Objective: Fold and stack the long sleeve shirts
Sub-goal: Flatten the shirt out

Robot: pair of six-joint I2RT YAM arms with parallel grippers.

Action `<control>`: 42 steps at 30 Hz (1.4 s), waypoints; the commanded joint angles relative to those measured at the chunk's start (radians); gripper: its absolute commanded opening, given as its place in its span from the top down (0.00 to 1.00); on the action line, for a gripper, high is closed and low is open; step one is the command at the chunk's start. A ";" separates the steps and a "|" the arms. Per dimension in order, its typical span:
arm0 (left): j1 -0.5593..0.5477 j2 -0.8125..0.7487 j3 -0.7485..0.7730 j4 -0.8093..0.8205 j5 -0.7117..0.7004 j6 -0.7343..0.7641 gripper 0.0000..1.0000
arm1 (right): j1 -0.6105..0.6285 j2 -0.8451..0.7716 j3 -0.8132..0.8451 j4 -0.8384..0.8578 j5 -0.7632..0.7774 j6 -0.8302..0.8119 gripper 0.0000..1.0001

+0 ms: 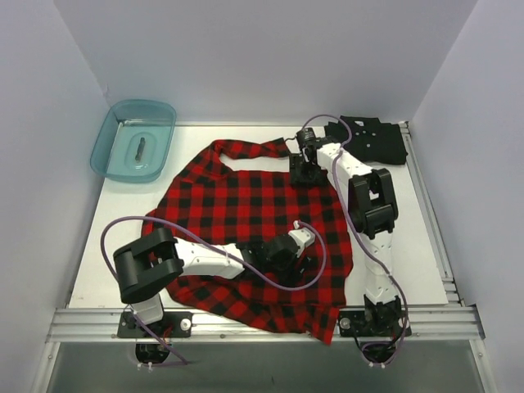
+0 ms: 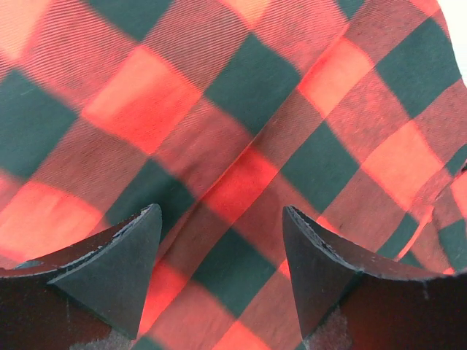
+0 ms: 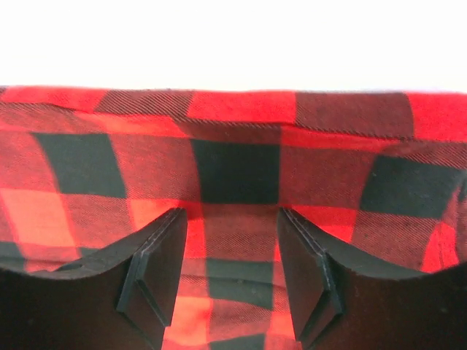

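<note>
The red-and-black plaid shirt [image 1: 237, 205] lies spread open across the middle of the white table [image 1: 417, 237], its collar end toward the left and one sleeve hanging a little over the near edge. The cloth is not flat; it is rumpled along the near side, and one narrow part reaches out toward the far right.

The left arm lies low across the near part of this shirt, and the left gripper [image 1: 288, 252] sits over the cloth right of centre. In the left wrist view its two fingers [image 2: 120, 270] stand wide apart with only flat plaid between them, so it is released and holds nothing.

The right arm reaches to the far edge of the shirt, where the right gripper [image 1: 304, 170] points down. The right wrist view shows its fingers [image 3: 157, 270] parted as well, with the folded edge of the plaid just beyond them and bare table past that. Whether the tips touch the cloth I cannot tell.

The black shirt [image 1: 375, 139] lies at the far right corner, apart from the plaid one, and looks to be folded flat. A teal bin [image 1: 110, 135] stands at the far left corner with a small dark object [image 1: 139, 149] inside it
</note>
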 commanded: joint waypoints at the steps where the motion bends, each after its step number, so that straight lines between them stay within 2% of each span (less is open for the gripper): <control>1: -0.004 0.050 0.063 0.065 0.093 -0.018 0.24 | -0.028 0.044 0.084 -0.091 -0.037 0.015 0.47; 6: -0.002 0.130 0.078 0.047 0.214 -0.061 0.25 | -0.065 0.164 0.249 -0.197 -0.070 0.026 0.45; 11: -0.004 0.153 0.112 0.030 0.274 -0.068 0.25 | -0.098 0.260 0.382 -0.250 -0.091 0.029 0.44; 16: 0.015 0.115 0.162 -0.021 0.210 -0.042 0.24 | -0.132 0.267 0.472 -0.252 -0.102 0.023 0.42; 19: 0.047 0.057 0.198 -0.076 0.167 -0.050 0.21 | -0.135 0.179 0.453 -0.252 -0.073 0.006 0.39; 22: 0.104 -0.035 0.193 -0.107 0.131 -0.085 0.19 | -0.129 0.023 0.351 -0.244 -0.048 -0.008 0.34; 23: 0.130 -0.096 0.187 -0.125 0.119 -0.094 0.18 | -0.126 -0.073 0.309 -0.240 -0.041 -0.008 0.32; 26: 0.182 -0.225 0.146 -0.203 0.039 -0.143 0.17 | -0.109 -0.269 0.117 -0.234 0.002 0.004 0.29; 27: 0.196 -0.258 0.117 -0.235 -0.019 -0.183 0.17 | -0.100 -0.322 -0.013 -0.231 0.021 0.021 0.28; 29: 0.231 -0.343 0.074 -0.324 -0.071 -0.232 0.18 | -0.095 -0.473 -0.151 -0.208 0.027 0.040 0.29; 30: 0.283 -0.371 0.049 -0.343 -0.073 -0.274 0.19 | -0.091 -0.518 -0.302 -0.200 0.029 0.066 0.30; 32: 0.338 -0.443 -0.036 -0.378 -0.073 -0.308 0.20 | -0.086 -0.648 -0.444 -0.169 0.001 0.087 0.31; 33: 0.401 -0.463 -0.061 -0.389 -0.070 -0.330 0.21 | -0.082 -0.689 -0.506 -0.165 0.004 0.096 0.32; 34: 0.436 -0.482 -0.092 -0.396 -0.053 -0.340 0.22 | -0.066 -0.727 -0.622 -0.157 0.012 0.124 0.34; 38: 0.600 -0.543 -0.205 -0.406 -0.059 -0.348 0.24 | -0.040 -0.919 -0.851 -0.107 0.006 0.192 0.39; 42: 0.743 -0.513 -0.282 -0.364 -0.033 -0.349 0.25 | -0.040 -0.959 -0.966 -0.051 -0.005 0.215 0.46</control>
